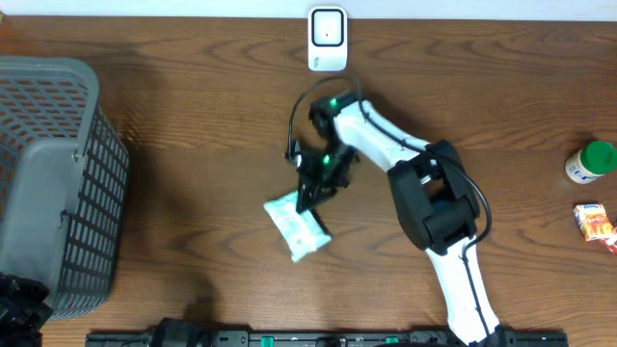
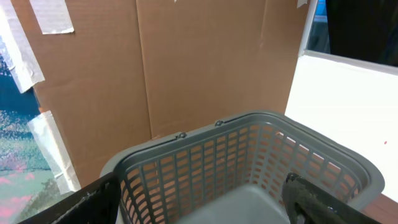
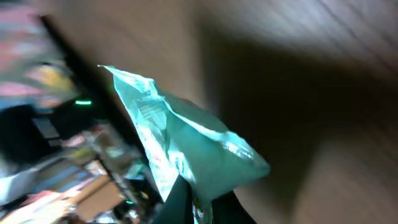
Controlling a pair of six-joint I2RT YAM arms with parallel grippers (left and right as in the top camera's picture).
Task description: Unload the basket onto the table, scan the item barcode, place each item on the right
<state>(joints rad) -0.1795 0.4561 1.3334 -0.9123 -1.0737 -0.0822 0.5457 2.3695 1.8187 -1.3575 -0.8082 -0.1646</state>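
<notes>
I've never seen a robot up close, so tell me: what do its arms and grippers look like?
The right arm has white shells, chunky black joints, small green lights and a looping black cable. The right gripper and left gripper are black.

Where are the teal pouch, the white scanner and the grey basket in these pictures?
teal pouch (image 1: 297,229): overhead view, the middle of its flat face.
white scanner (image 1: 328,39): overhead view, the centre of its front.
grey basket (image 1: 101,193): overhead view, its right mesh wall.

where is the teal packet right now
In the overhead view the teal packet is near the table's centre, pinched at its upper edge by the right pincer, nearer the robot than the white scanner.
</notes>
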